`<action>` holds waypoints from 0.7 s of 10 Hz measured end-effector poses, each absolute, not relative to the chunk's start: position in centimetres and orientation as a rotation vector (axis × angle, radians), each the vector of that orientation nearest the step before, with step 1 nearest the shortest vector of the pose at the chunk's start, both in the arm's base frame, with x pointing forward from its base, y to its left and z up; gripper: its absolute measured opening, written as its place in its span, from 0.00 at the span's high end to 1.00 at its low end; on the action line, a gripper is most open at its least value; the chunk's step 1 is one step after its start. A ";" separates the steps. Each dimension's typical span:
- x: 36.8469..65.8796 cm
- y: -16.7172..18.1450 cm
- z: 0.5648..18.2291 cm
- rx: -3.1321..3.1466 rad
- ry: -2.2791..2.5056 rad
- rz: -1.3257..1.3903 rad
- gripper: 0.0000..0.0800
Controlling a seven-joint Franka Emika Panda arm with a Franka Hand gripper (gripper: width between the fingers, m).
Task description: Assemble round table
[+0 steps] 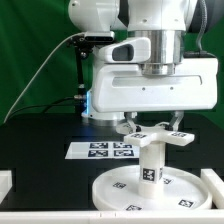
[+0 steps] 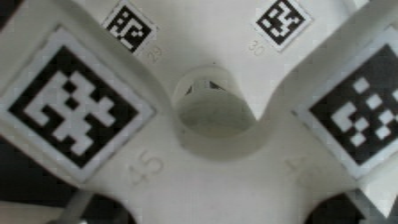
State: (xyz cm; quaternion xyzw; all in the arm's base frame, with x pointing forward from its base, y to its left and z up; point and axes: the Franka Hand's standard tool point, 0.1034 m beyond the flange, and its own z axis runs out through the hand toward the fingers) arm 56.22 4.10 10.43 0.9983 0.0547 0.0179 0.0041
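Note:
In the exterior view the large rimmed round disc (image 1: 125, 190) lies flat at the front of the black table. The short thick cylinder leg (image 1: 151, 166) stands upright on its middle. The cross-shaped foot piece (image 1: 156, 137) sits on top of the leg. My gripper (image 1: 153, 124) is straight above it, with a finger at each side of the foot piece, closed on it. In the wrist view the foot piece (image 2: 187, 165) fills the picture, with tags on its arms and a curved notch between two of them. My dark fingertips (image 2: 80, 212) show at the picture's corners.
The marker board (image 1: 103, 150) lies flat behind the disc, toward the exterior view's left. White raised blocks stand at the front left (image 1: 5, 182) and front right (image 1: 214, 184) edges. A black cable (image 1: 45, 70) hangs at the back left before a green curtain.

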 end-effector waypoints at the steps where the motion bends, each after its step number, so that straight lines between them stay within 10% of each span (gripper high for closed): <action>1: 56.2 4.1 10.4 3.132 0.107 0.056 0.45; 7: 56.3 4.1 10.3 2.925 -1.221 0.086 0.45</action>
